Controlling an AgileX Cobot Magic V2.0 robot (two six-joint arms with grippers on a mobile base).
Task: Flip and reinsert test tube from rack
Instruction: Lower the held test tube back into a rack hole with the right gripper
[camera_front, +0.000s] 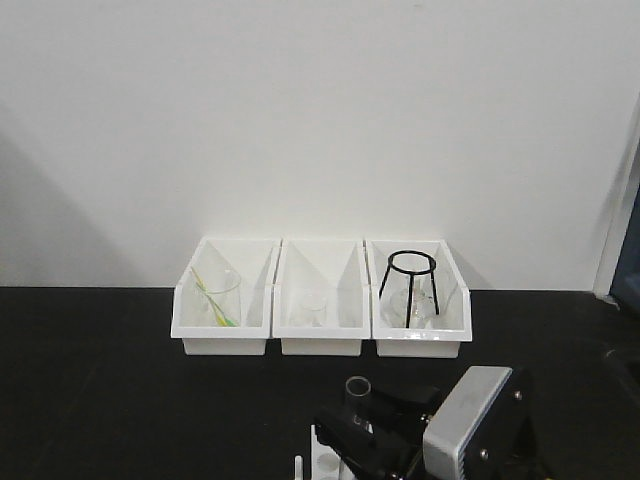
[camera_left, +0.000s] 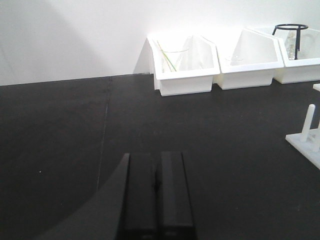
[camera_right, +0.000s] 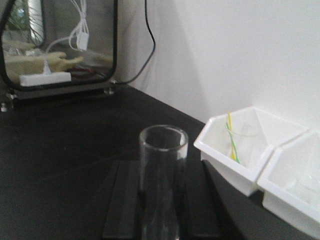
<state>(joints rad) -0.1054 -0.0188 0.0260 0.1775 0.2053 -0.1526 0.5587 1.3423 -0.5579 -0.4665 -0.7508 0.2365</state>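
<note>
The test tube is a clear glass tube, upright with its round open rim on top, standing between the two black fingers of my right gripper, which is shut on it. In the front view the tube's rim sticks up above the right gripper, just over the white rack at the bottom edge, with a thin white peg beside it. The left wrist view shows a corner of the rack at the far right. My left gripper is shut and empty, low over the black table.
Three white bins line the back wall: the left bin holds a beaker with yellow-green sticks, the middle bin a small glass, the right bin a black tripod stand. A glass-fronted box stands at the table's far end.
</note>
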